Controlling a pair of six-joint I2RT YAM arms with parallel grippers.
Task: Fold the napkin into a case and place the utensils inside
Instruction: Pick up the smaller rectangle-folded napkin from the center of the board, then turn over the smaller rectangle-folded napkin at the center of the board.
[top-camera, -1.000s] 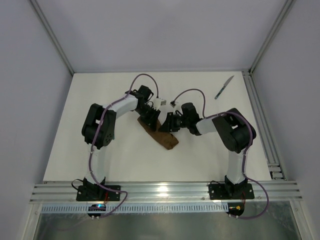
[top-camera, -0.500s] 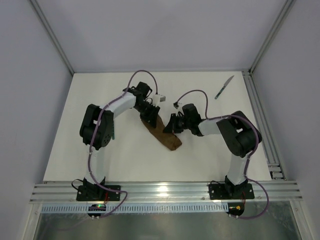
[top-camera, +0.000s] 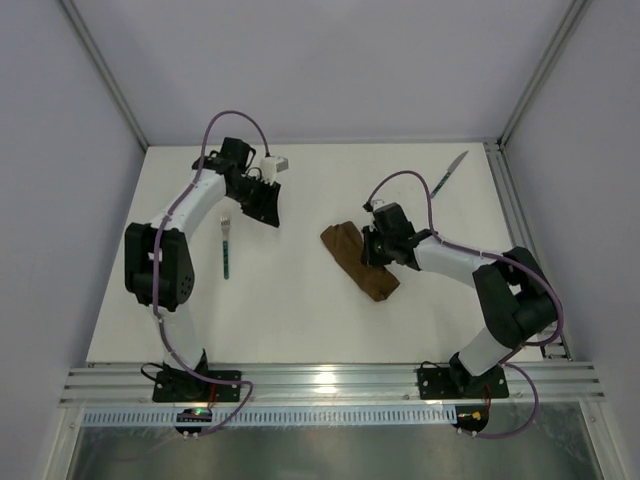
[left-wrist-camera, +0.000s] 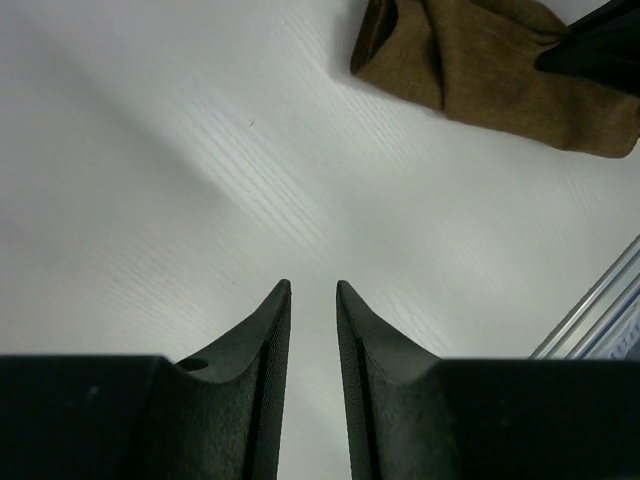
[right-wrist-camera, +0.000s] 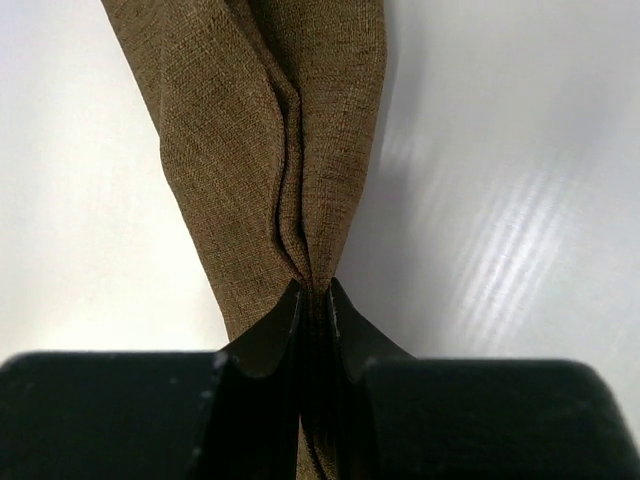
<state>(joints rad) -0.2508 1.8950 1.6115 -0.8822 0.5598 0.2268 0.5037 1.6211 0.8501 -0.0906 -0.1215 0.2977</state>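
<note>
Dark brown cloth napkin (top-camera: 347, 252), folded into a narrow oblong case, lies flat on the white table (top-camera: 300, 320), just right of centre. Its long axis runs from 10 o'clock to 4 o'clock.

Right gripper (right-wrist-camera: 315, 288) sits on the napkin's 2 o'clock long edge, about mid-length. Right wrist view: black fingers (right-wrist-camera: 268, 335) pressed together, clamped on a raised pinch of the cloth, with creases running away from the grip.

Left gripper (left-wrist-camera: 312, 285) is out toward the table's 11 o'clock corner, well apart from the napkin. Left wrist view: fingers stand a narrow slit apart, nothing between them, bare table beneath and the napkin far off at the top right of that view.

Small fork with pale tines and dark teal handle (top-camera: 227, 247) lies on the table at 9 o'clock, tines toward 12, near the left gripper at its 7 o'clock side, not touched.

Slim knife with silvery blade and dark handle (top-camera: 448, 175) lies at the 2 o'clock corner, blade tip toward 1 o'clock, apart from both grippers.
</note>
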